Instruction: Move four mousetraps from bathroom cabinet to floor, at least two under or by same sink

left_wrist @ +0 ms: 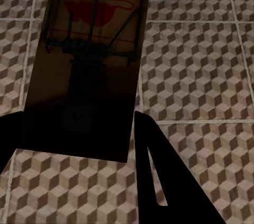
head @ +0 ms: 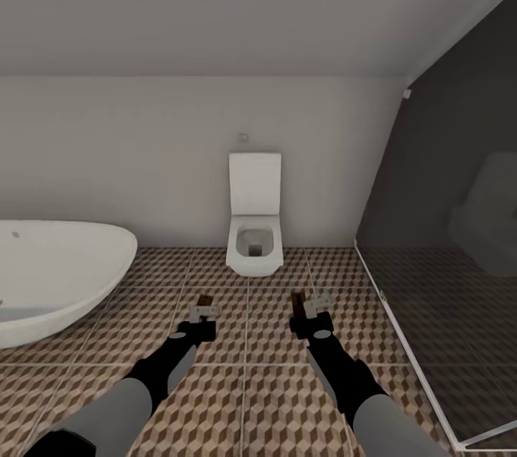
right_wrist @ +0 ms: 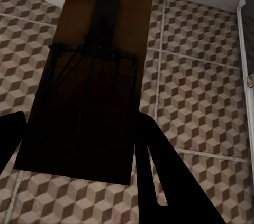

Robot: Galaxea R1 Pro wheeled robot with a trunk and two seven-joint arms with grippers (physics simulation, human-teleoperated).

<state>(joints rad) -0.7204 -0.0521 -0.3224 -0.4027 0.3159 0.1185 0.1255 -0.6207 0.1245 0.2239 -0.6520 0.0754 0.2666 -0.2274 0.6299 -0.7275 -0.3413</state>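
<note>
Pincers point(head: 204, 312) point(head: 314, 307) clamping 2 mousetraps point(left_wrist: 87, 60) point(right_wrist: 90, 76)

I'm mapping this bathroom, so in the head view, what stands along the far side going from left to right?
Bathtub → toilet → glass shower screen.

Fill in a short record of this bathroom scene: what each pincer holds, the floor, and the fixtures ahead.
left pincer: shut on a flat brown wooden mousetrap with red mark
right pincer: shut on a second dark brown mousetrap
floor: cube-pattern brown and beige tiles
ahead: white wall-hung toilet, lid up
left side: white oval bathtub
right side: dark glass panel
</note>
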